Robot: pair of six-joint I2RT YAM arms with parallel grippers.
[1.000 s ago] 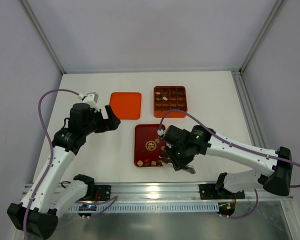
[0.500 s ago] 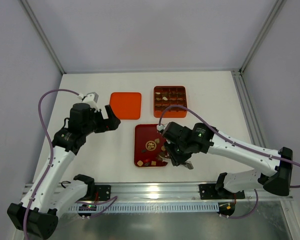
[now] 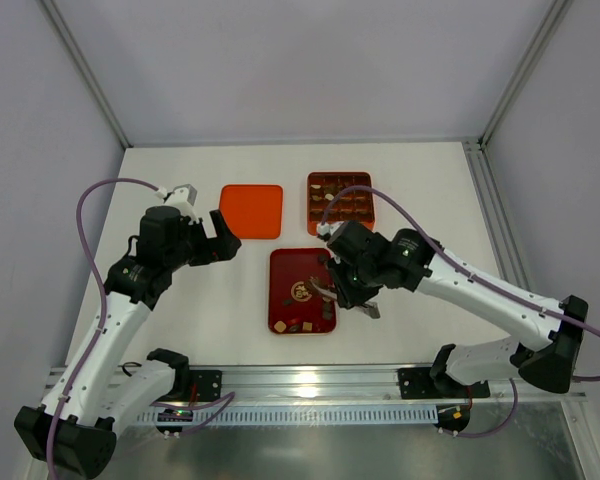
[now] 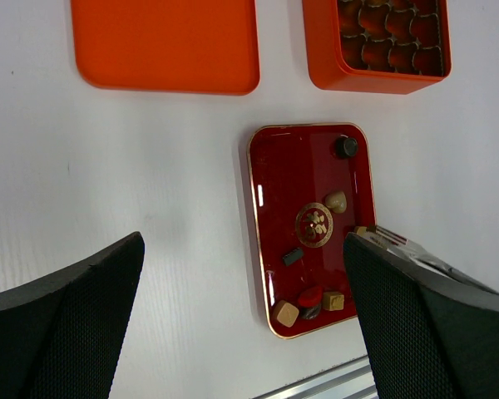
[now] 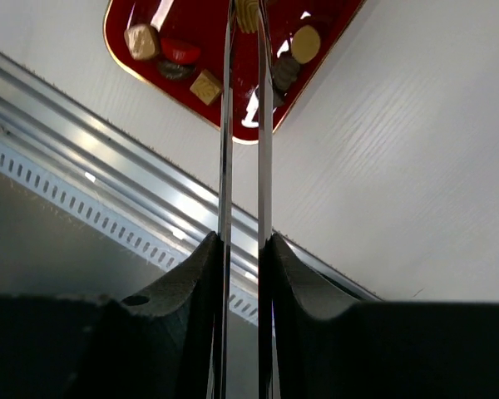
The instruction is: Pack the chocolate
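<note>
The right gripper (image 3: 326, 291) has its two thin blades pinched on a tan piece (image 5: 247, 10), held at the very tips. The piece has cleared the tray (image 3: 283, 268). The other loose pieces (image 5: 206, 86) lie on the tray just beside and under the tips, most of them in the corner toward the arm bases.

Step in hand, as judged: the pick from the tray is made and the carry to the box (image 3: 340, 197) comes next. The box sits beyond the gripper, away from the bases and near it. The next move calls for a straight lift, a short reach forward, and a release over a free cell (several cells already hold chocolate).

Pose: the right arm reaches in from its own side, wrist bent down, blades pointing steeply at the tray's right edge.

The left gripper (image 3: 223, 235) hangs with fingers spread wide and holds nothing. It is well apart from the tray, and the lid (image 3: 252, 210) is just beyond its tips.
</note>
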